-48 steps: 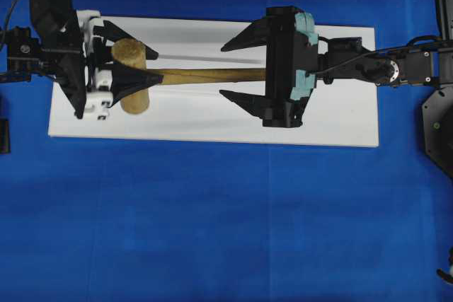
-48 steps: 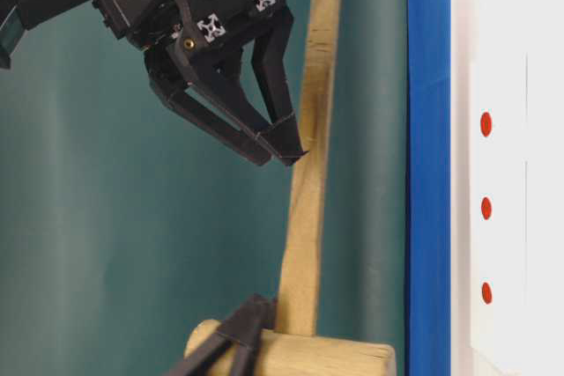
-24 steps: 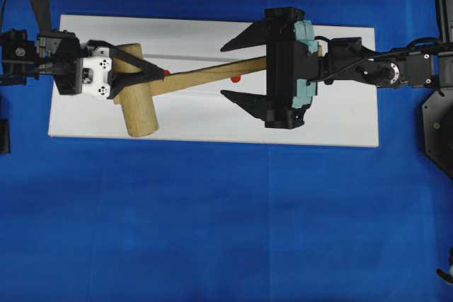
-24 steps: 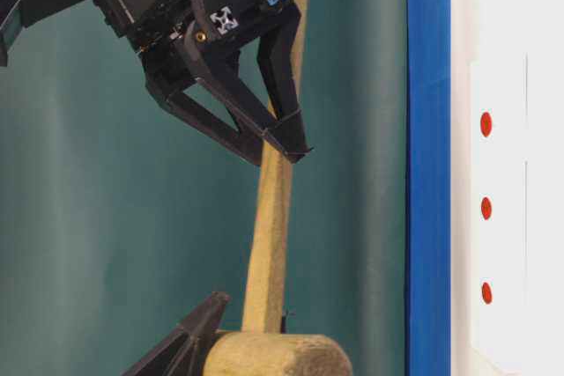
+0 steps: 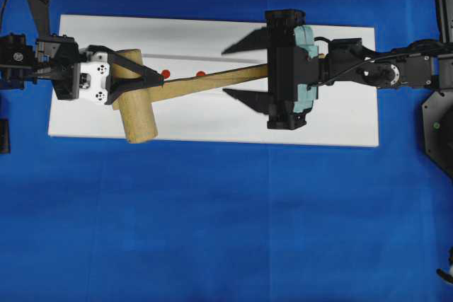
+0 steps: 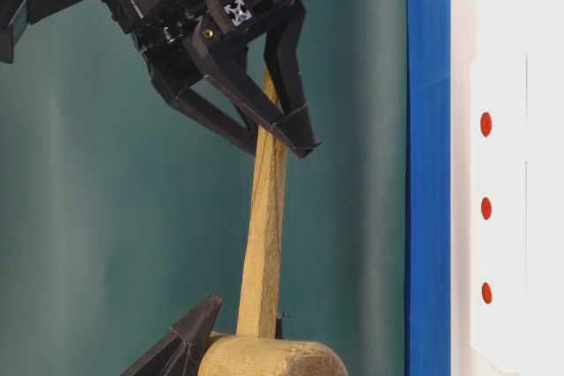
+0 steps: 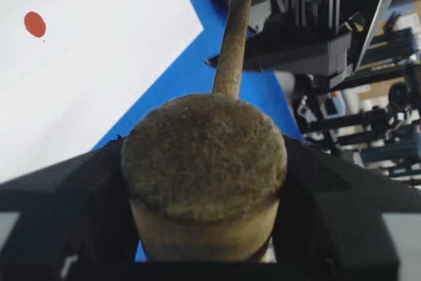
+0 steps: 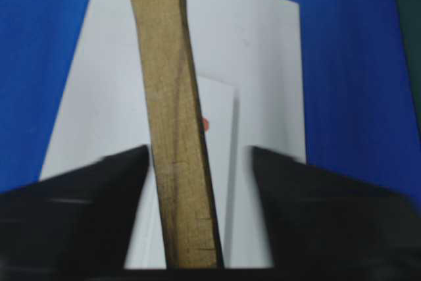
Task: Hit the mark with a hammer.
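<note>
The hammer [image 5: 138, 114] is a light wooden mallet held in the air over the white block [image 5: 318, 118]. My left gripper [image 5: 152, 80] is shut on its thick head [image 7: 204, 156]. The handle [image 8: 171, 97] runs right, between the jaws of my right gripper [image 5: 225, 72]. Those jaws stand open, with a gap on each side of the wood, the narrower one on the left of the right wrist view. In the table-level view three red dots line the block. The lowest, at the hammer head's end, is the mark [image 6: 486, 292]. From overhead it shows just past the head [image 5: 165, 73].
The block lies on a blue cloth [image 5: 226, 231] that stretches toward the front. A second red dot [image 5: 200, 73] shows beside the handle. Part of the right arm's base [image 5: 435, 125] stands at the right edge.
The left gripper has rolled over with the hammer head, shifting that end toward the front. The right gripper's jaws have drawn in around the handle.
</note>
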Available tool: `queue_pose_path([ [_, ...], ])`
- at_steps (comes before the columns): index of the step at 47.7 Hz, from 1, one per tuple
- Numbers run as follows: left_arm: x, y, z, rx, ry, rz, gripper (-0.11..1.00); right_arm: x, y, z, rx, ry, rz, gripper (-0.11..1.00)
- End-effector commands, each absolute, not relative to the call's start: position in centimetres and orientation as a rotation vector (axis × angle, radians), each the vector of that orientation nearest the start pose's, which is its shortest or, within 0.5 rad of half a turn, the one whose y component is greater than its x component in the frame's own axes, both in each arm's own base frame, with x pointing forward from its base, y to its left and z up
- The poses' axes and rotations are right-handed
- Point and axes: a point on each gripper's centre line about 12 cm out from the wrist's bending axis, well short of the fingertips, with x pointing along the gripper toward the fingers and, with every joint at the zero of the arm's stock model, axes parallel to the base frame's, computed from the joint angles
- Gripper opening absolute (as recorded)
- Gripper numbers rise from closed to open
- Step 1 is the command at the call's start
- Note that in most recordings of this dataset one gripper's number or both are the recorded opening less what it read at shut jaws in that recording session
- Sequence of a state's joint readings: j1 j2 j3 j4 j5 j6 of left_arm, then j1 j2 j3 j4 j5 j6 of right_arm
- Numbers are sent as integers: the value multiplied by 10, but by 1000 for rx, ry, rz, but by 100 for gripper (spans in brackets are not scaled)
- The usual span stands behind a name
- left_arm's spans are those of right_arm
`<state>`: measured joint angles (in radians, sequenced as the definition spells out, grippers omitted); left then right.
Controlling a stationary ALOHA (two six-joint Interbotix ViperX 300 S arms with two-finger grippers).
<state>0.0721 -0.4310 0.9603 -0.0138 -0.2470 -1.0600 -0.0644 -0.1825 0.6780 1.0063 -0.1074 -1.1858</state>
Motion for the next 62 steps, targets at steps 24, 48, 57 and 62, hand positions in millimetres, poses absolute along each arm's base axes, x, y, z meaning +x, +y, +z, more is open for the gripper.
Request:
queue_pose_path([
  [24,300,23,254,-1047,170,194,44,373,-32,252,-193,427,-92,9],
  [48,289,23,256,-991,173,190,87,371,-33,252,-151,425,-104,9],
  [57,272,22,248,-993,224,217,87,360,-32,254,-135,420,-107,9],
  [62,262,21,247,-994,232,221,87,353,-32,253,-121,418,-111,9],
])
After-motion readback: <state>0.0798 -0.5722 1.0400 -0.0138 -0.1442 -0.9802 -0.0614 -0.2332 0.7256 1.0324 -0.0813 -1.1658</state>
